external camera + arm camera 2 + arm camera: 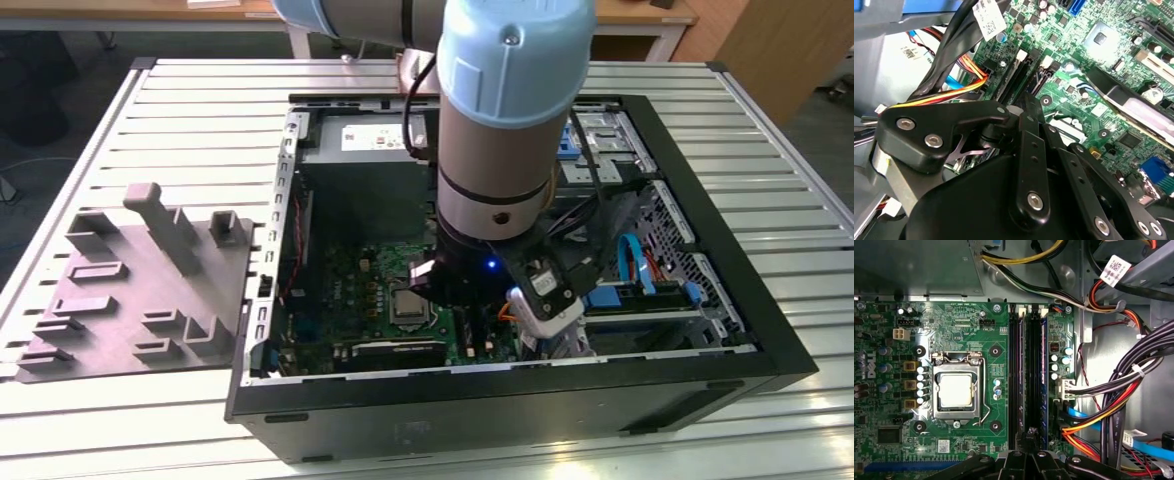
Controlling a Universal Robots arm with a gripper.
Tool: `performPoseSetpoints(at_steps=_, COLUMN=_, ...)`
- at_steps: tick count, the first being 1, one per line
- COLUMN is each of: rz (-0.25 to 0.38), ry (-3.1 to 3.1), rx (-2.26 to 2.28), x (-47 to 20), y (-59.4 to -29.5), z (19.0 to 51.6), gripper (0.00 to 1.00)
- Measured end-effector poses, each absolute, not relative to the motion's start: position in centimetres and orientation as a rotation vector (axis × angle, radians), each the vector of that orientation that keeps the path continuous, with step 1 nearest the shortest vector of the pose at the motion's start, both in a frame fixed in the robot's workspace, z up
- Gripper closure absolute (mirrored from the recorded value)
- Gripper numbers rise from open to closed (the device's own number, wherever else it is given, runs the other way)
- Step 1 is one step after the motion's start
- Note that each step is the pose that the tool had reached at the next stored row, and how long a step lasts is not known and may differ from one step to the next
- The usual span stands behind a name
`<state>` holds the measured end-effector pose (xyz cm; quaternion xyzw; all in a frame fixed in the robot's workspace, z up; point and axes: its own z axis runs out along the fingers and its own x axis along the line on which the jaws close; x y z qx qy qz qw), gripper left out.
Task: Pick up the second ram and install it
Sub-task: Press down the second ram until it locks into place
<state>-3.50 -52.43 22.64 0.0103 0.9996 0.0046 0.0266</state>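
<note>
**Hand over the memory slots: seating step, grip unclear**

Going left to right in the first wrist view:

- CPU socket [956, 390] is sitting well off to one side of the hand [1030, 434], metal cover showing.
- Black slot rails [1014, 375] are running straight out ahead of the fingertips, and the hand is lining up on the middle of the bank.
- Second ram [1044, 380]: best candidate is the thin blue-edged strip standing edge-up in the rail just beside the fingertips. Can't tell whether it's fully seated, or whether it's the second stick or an earlier one.
- Cable bundle [1134, 385] is hanging past the slots, on the far side from the socket and clear of the hand.

Hand state: fingers are reading as drawn together into one narrow tip in both wrist views. Can't tell if anything is pinched between them.

Exterior view: the arm is reaching down inside the open case [534, 400]. The grey tray [134, 290] is lying well away from the hand on the bench [200, 100].

Judgement: pick-up is looking done and the install is in progress. The next move is calling for staying square to the rail and pressing straight down, evenly along the strip, with the end latches free.

Writing: a white barcoded tag [1114, 267] is hanging on the cables, and there's a small white sticker [944, 445] on the board near the hand. Silk-screen lettering is scattered around. I'm not reading any of it out.
</note>
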Motion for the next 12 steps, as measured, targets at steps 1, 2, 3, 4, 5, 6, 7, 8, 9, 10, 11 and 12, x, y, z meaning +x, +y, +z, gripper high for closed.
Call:
performPoseSetpoints(at_steps=1, rz=0.015, ry=3.088, rx=0.032, x=-3.5, y=-52.43, z=22.47, gripper=0.89)
performPoseSetpoints(at_steps=2, rz=0.015, ry=3.088, rx=0.032, x=-3.5, y=-52.43, z=22.37, gripper=0.89)
performPoseSetpoints(at_steps=3, rz=0.014, ry=3.088, rx=0.032, x=-3.5, y=-52.43, z=22.35, gripper=0.89)
performPoseSetpoints(at_steps=4, rz=0.014, ry=3.088, rx=0.032, x=-3.5, y=-52.43, z=22.33, gripper=0.89)
performPoseSetpoints(at_steps=5, rz=0.014, ry=3.088, rx=0.032, x=-3.5, y=-52.43, z=22.28, gripper=0.89)
performPoseSetpoints(at_steps=6, rz=0.015, ry=3.088, rx=0.032, x=-3.5, y=-52.42, z=22.2, gripper=0.89)
performPoseSetpoints(at_steps=7, rz=0.014, ry=3.088, rx=0.032, x=-3.51, y=-52.44, z=22.07, gripper=0.89)
performPoseSetpoints(at_steps=8, rz=0.012, ry=3.089, rx=0.032, x=-3.51, y=-52.45, z=21.96, gripper=0.89)
performPoseSetpoints(at_steps=9, rz=0.013, ry=3.089, rx=0.032, x=-3.51, y=-52.45, z=21.92, gripper=0.89)
performPoseSetpoints(at_steps=10, rz=0.013, ry=3.089, rx=0.032, x=-3.51, y=-52.44, z=21.9, gripper=0.89)
performPoseSetpoints(at_steps=11, rz=0.014, ry=3.088, rx=0.032, x=-3.5, y=-52.43, z=21.86, gripper=0.89)
performPoseSetpoints(at_steps=12, rz=0.015, ry=3.088, rx=0.032, x=-3.5, y=-52.43, z=21.86, gripper=0.89)
